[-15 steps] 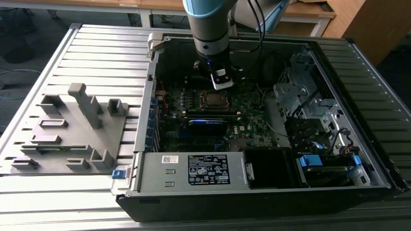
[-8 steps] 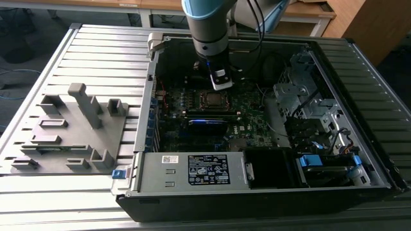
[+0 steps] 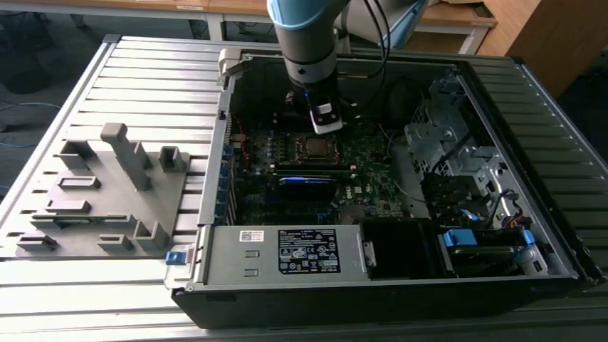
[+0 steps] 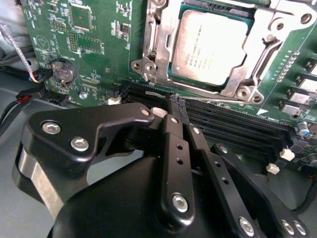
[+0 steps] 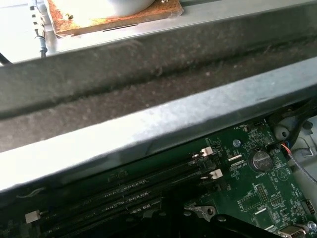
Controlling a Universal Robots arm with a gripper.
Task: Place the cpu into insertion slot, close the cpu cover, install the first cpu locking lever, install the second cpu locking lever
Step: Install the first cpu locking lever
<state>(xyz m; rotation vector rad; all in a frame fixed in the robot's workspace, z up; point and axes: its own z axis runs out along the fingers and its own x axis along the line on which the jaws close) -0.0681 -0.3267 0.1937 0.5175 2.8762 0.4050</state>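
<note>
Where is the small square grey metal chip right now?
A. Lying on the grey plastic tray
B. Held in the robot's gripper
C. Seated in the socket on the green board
C: in the second wrist view the grey metal chip sits framed by the silvery metal cover on the green board.

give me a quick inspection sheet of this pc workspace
surface: grey ribbed metal table carrying an open black computer case.
job's things: square grey-faced cpu seated in its socket; silvery metal cpu cover frame down around it; thin lever wire at the socket's corner.
clutter: grey moulded fixture block on the exterior view's left.
grippers: black tool, fingers together, tips at the socket's edge over the black memory slots.
cables: red and black wires near the round coin battery.
surroundings: wooden furniture behind.
</note>
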